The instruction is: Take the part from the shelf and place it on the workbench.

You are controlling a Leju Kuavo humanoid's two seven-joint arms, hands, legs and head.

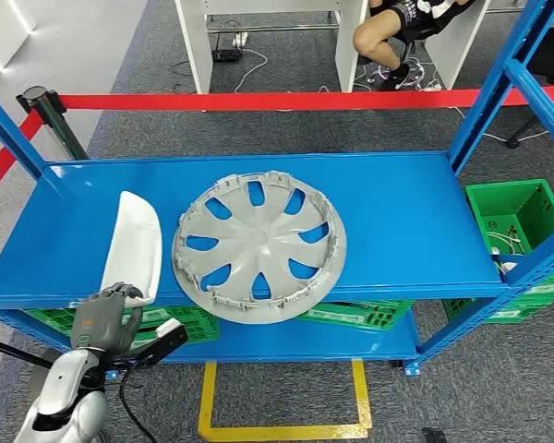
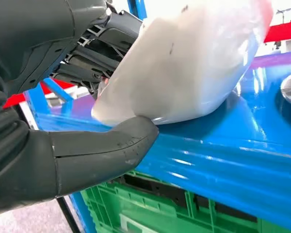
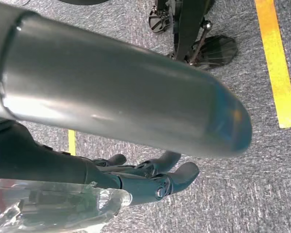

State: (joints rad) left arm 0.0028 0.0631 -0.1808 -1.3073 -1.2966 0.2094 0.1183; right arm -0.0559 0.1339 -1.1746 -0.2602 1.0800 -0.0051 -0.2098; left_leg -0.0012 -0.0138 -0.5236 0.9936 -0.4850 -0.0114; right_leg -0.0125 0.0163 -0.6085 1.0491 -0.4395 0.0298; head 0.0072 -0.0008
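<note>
Head view: wheel cover [image 1: 260, 245] beside white part [image 1: 133, 245].

Right hand [image 3: 151, 177] fingers loosely extended, grey carpet [image 3: 246, 194], yellow floor tape [image 3: 277, 68]

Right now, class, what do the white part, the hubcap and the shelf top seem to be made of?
White part: likely moulded plastic, smooth, slightly glossy. Hubcap: grey matte plastic, judging by its moulded spokes and rim clips. Shelf top: probably painted sheet metal; the blue surface reflects light.

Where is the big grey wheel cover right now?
In the head view, the wheel cover lies flat mid-shelf on the blue shelf, right of the white part.
</note>
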